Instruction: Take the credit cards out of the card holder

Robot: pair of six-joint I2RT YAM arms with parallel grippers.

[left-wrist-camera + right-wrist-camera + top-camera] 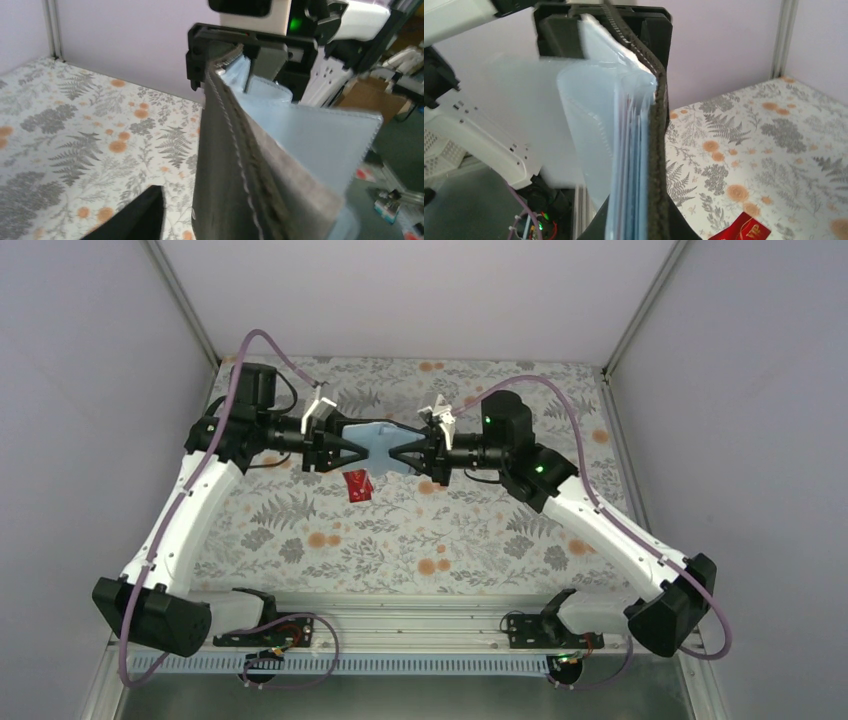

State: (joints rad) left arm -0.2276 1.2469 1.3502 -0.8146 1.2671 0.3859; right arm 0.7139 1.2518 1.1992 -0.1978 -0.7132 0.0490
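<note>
card holder (381,445): spread open in the air between both grippers, pale blue face up
right gripper (414,452): clamped tight on its right edge
left gripper (347,448): jaws partly parted - one finger (137,215) stands off the black cover
credit card (357,485): red, lying on the floral table (480,530) - just below the holder

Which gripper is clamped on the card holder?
The right gripper; it pinches the card holder, whereas the left gripper shows a finger clear of it.

Floral-patterned table (400,540); red credit card (357,486) lying on it.
</note>
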